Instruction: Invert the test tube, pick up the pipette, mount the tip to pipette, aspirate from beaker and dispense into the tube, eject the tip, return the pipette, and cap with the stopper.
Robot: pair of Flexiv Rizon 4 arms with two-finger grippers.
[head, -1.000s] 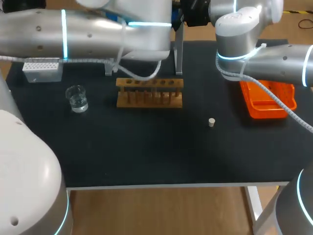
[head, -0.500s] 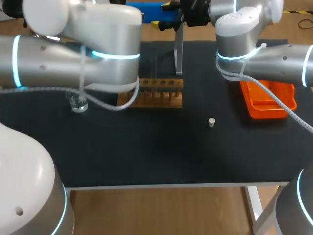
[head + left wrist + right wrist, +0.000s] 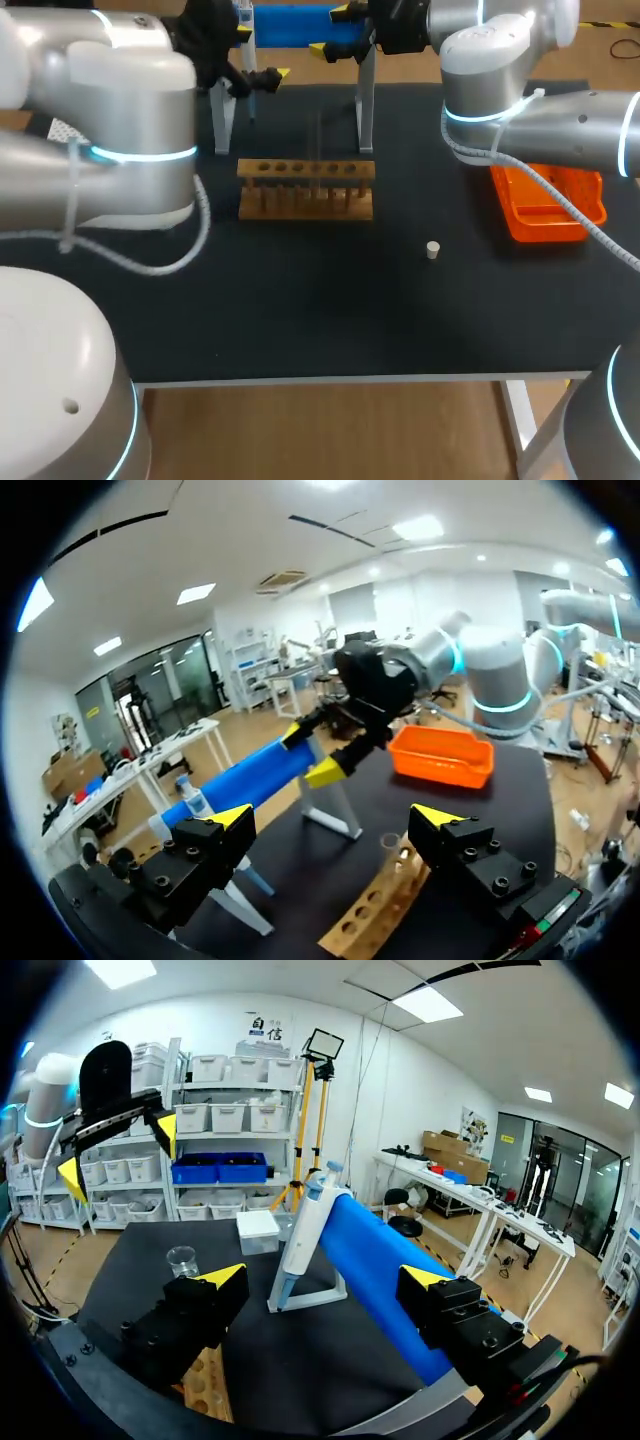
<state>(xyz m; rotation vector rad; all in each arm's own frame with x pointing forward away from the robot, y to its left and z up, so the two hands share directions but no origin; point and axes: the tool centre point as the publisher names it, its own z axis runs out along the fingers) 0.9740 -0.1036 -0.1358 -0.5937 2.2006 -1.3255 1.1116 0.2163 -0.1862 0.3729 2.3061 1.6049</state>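
Looking at the black table [image 3: 300, 300], the biggest thing that matters is the pipette [image 3: 365, 1260] — it's hanging upright at the left end of its stand [image 3: 366, 110] at the far edge, behind everything else. My guess is it'll handle as a light, stiff plastic thing with a slim white body, so it could twist or slide in a pinch. I'd take it around the middle of its upright white body and lift straight up off the cradle.

The right gripper [image 3: 320, 1280] has its fingers spread wide with the stand's blue bar running between them, not pinched as far as I can see. The left gripper [image 3: 332, 818] is spread too, with nothing in it. It hangs near the other end of the stand, facing the right one, so the two could crowd each other.

Other stuff:
- The orange tray [image 3: 545, 225] sits off to the right.
- The wooden rack [image 3: 305, 200] is just in front of the stand.
- The tip box [image 3: 258, 1228] and beaker [image 3: 182, 1259] are over on the left.
- The test tube [image 3: 389, 846] stands upright in the rack — clear, thin and probably breakable, and it's right below any path from the stand toward the front.
- The little stopper [image 3: 432, 250] lies alone on the table, between rack and tray and a bit nearer the front.
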